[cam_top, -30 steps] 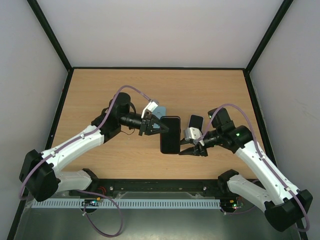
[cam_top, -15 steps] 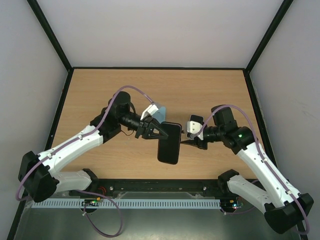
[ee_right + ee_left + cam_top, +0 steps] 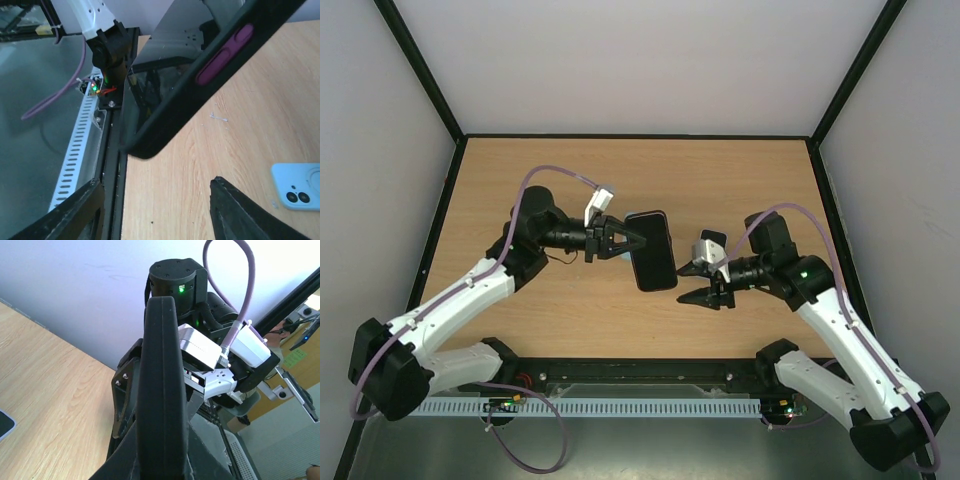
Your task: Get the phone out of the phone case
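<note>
The black phone in its black case (image 3: 651, 250) is up off the wooden tabletop (image 3: 570, 170), mid-table, with its long axis running from the far edge to the near edge. The left gripper (image 3: 622, 241) is clamped on its left side. The right gripper (image 3: 694, 285) sits just off the near-right corner, jaws spread, empty and not touching. Half a second ago the phone sat closer to the near edge; it's swung farward and away from the right gripper.
</note>
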Tool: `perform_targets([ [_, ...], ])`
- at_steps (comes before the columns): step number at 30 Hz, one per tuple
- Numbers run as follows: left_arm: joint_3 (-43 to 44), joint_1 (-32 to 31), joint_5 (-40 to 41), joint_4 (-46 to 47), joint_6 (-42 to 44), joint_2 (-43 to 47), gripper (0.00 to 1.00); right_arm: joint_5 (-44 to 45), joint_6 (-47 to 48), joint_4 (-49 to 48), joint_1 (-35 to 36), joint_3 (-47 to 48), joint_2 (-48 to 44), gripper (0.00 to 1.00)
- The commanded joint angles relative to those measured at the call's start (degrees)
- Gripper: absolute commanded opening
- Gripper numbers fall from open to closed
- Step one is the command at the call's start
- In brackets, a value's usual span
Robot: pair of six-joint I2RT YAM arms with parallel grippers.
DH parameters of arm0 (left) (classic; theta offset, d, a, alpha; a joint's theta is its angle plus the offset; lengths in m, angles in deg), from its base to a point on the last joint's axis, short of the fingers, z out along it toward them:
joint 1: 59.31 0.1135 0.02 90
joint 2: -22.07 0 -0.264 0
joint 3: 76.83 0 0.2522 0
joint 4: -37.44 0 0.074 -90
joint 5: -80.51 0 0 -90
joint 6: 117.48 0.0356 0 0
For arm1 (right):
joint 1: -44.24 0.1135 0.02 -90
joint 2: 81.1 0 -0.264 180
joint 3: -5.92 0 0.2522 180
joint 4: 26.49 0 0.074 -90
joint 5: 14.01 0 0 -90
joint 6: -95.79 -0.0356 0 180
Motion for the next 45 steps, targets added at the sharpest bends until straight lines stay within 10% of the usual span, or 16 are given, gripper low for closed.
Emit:
perform_targets([
  [1, 0.1, -0.1, -0.3, 10.1, -4.3, -1.3, 0.03, -3.7, -3.2, 0.2, -0.2, 3.9, 2.4, 0.52],
  [22, 1.7, -2.5, -3.1, 8.6, -6.1, -2.5, 0.03, -5.9, 6.2, 4.9, -0.1, 6.4, 3.7, 0.13],
  [28, 0.5, -4.8, -8.3, 23.6, -24.5, -5.0, 0.03, 2.9, 16.4, 5.3, -0.1, 6.8, 4.2, 0.08],
  [33, 4.9, -8.6, -9.2, 14.4, -20.2, -4.2, 0.03, 12.0, 11.3, -2.7, -0.2, 6.6, 4.9, 0.05],
  [38, 6.0, -8.7, -8.3, 11.5, -17.7, -2.4, 0.03, 8.3, 1.3, -9.8, -0.7, 3.8, 4.9, 0.10],
  [45, 10.6, -4.4, -2.5, -9.3, -0.8, -0.4, 0.03, -1.1, 5.1, 0.1, -0.7, 2.6, 2.1, 0.57],
])
